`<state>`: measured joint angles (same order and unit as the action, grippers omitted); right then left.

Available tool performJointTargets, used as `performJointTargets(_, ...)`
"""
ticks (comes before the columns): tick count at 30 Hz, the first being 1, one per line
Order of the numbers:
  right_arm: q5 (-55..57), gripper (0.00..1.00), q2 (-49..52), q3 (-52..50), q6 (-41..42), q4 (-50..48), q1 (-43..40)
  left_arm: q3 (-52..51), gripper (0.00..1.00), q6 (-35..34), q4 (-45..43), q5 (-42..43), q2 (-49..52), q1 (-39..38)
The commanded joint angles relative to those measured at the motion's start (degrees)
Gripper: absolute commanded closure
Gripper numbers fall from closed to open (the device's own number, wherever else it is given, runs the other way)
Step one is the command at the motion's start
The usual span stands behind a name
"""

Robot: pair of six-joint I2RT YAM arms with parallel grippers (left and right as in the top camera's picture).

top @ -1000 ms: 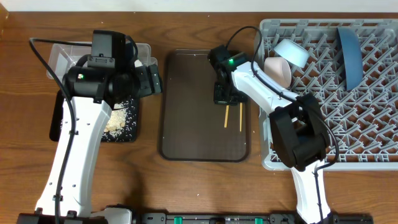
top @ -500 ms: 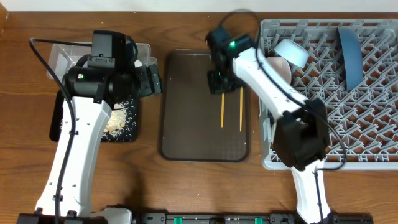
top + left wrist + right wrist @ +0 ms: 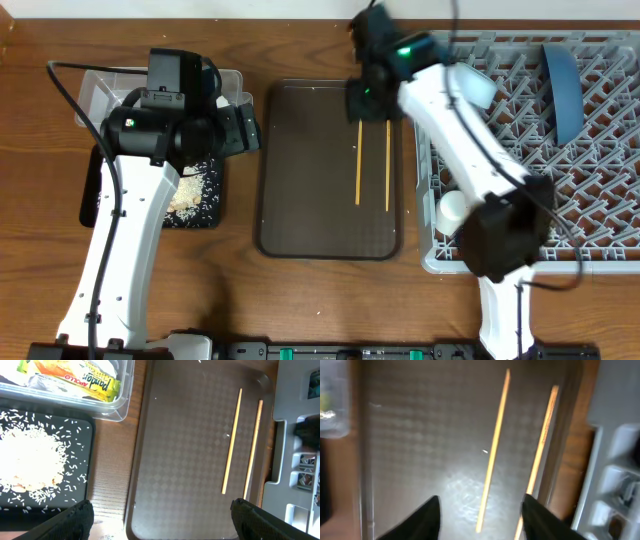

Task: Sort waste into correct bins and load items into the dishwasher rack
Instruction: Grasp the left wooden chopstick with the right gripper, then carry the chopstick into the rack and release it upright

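Right gripper point(image 3: 481, 510) half open, empty, over chopsticks point(image 3: 358, 165) flat on tray point(image 3: 300, 200), upper middle, ready to grab for rack point(image 3: 600, 200) | left gripper point(image 3: 162, 510) wide, empty, out of the way, left side.

Tan chopsticks point(image 3: 358, 165), dark brown diamond-patterned serving tray point(image 3: 305, 170), grey rack point(image 3: 590, 190), white rice point(image 3: 30, 460), black tray point(image 3: 86, 430).

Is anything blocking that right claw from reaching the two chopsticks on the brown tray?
Nothing visible does. The right gripper hangs open above the chopsticks, which lie bare on the brown tray.
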<state>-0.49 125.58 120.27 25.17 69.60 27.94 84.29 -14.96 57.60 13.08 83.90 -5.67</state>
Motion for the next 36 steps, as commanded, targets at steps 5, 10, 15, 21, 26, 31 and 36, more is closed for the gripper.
performJointTargets(5, 5.8, 0.32, 9.2, -1.4, 8.4, 0.8, 2.4, 0.3, 0.10, 0.5, 0.0, -0.7, 0.3, 0.2)
performJointTargets(10, 2.1, 0.34, 14.1, -1.4, 8.5, 0.7, 2.4, 0.3, 0.10, 0.5, 0.0, -0.7, 0.3, 0.2)
performJointTargets(15, 0.0, 0.48, 17.8, -1.4, 8.5, 0.7, 2.4, 0.3, 0.10, 0.5, 0.0, -0.7, 0.3, 0.2)
performJointTargets(21, 0.0, 0.80, 18.0, -1.5, 8.5, 0.6, 2.4, 0.3, 0.10, 0.5, 0.0, -0.7, 0.3, 0.2)
performJointTargets(26, 0.0, 0.99, 17.9, -1.4, 8.4, 0.7, 2.4, 0.3, 0.10, 0.5, 0.0, -0.7, 0.3, 0.2)
performJointTargets(31, -0.1, 0.99, 14.4, -1.3, 5.1, 1.4, 1.9, 0.3, 0.10, 0.5, 0.0, -0.7, 0.3, 0.2)
performJointTargets(36, -1.7, 0.99, 3.1, -1.1, -4.9, 2.0, -0.2, 0.3, 0.10, 0.5, 0.0, -0.7, 0.3, 0.2)
